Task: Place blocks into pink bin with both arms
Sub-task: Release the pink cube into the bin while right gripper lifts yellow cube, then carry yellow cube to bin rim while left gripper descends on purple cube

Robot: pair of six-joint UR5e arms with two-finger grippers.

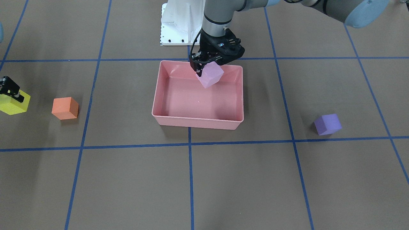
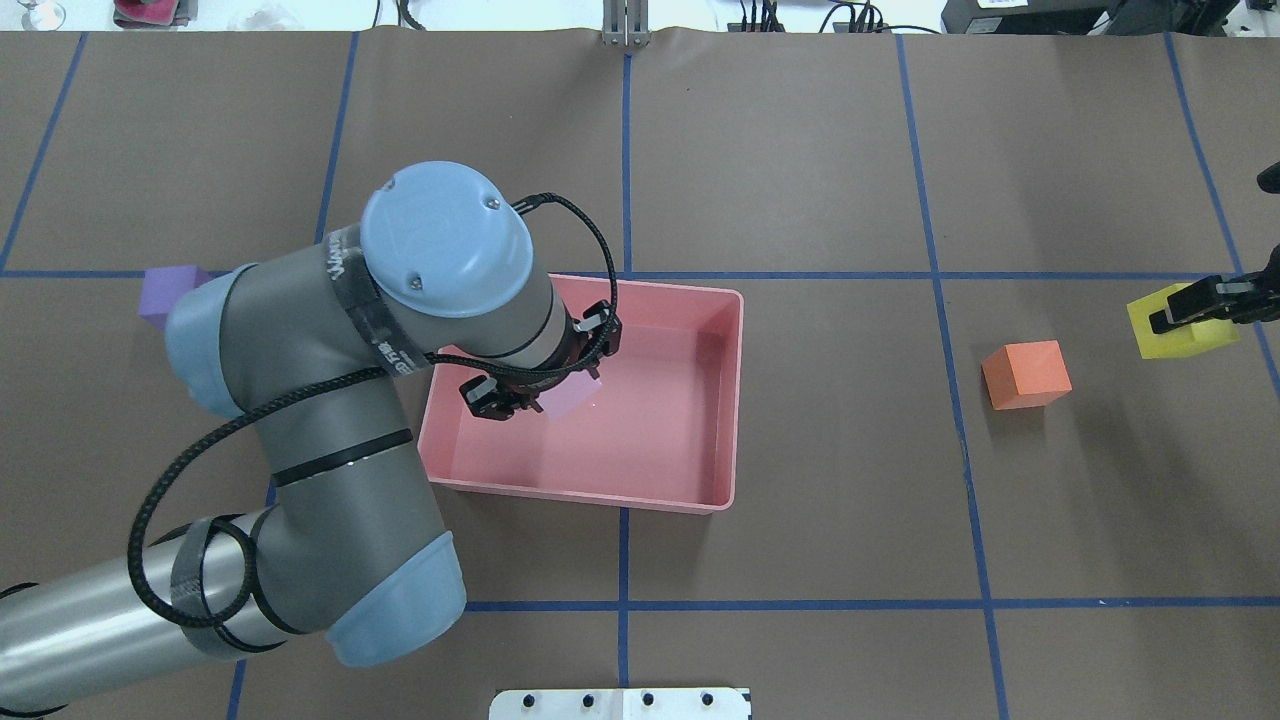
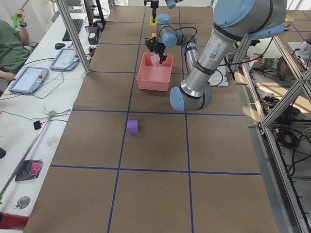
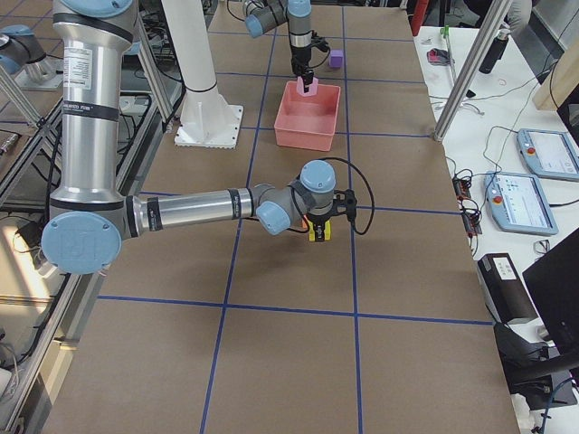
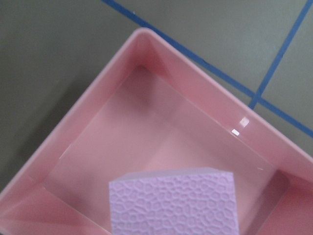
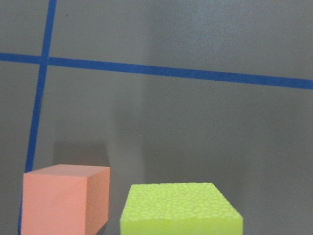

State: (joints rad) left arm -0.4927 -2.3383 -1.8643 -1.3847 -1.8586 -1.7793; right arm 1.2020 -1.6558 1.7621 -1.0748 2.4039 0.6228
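Salmon-pink bin (image 1: 198,122), light pink block (image 1: 211,76), yellow block (image 1: 12,107), orange block (image 1: 65,108), purple block (image 1: 327,124), brown table (image 1: 249,185) with blue grid lines (image 1: 191,179)

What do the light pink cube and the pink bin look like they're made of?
Light pink cube: likely foam with a matte finish. Its face shows a fine pebbled, cellular texture.
Pink bin: probably moulded plastic, smooth and semi-glossy. Small bright glints sit on its wall, and its corners are rounded.
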